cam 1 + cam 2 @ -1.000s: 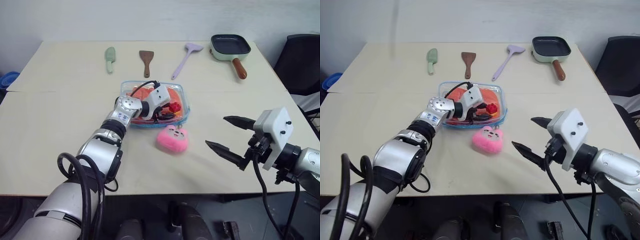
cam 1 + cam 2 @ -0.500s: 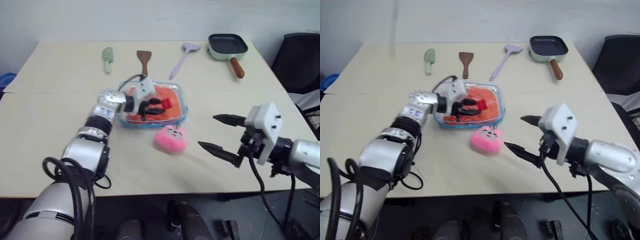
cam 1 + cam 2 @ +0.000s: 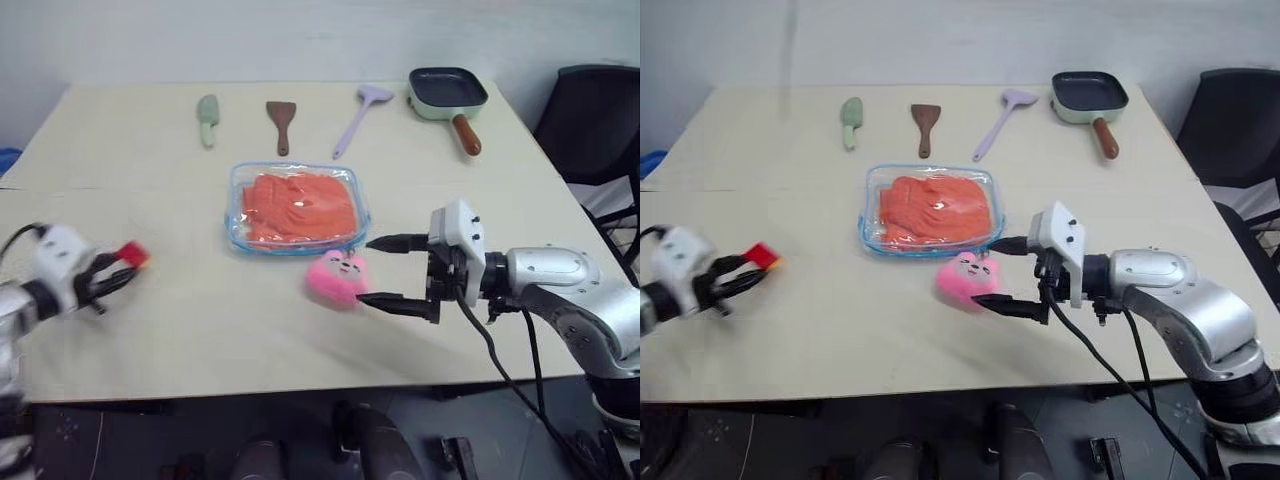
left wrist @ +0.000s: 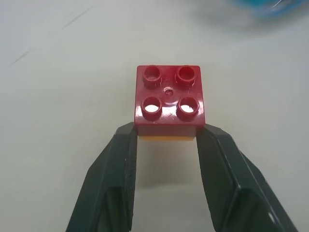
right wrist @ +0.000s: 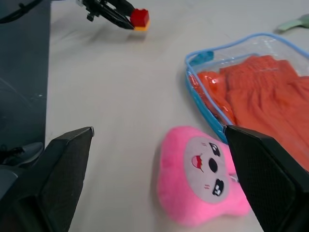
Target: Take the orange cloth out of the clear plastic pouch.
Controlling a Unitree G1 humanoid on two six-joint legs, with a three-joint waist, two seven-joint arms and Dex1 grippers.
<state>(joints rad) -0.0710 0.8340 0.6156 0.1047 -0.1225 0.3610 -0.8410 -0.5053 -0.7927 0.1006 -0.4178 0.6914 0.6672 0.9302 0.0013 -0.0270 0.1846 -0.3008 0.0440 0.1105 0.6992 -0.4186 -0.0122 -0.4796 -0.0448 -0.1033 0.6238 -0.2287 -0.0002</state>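
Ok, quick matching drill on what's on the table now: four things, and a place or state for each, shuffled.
1. orange cloth
2. red toy block
3. pink plush toy
4. frying pan

A. table's far right corner
B. between the open right pincer's fingers
C. inside the clear plastic pouch
D. gripped in the left pincer

Pairs: 1-C, 2-D, 3-B, 4-A
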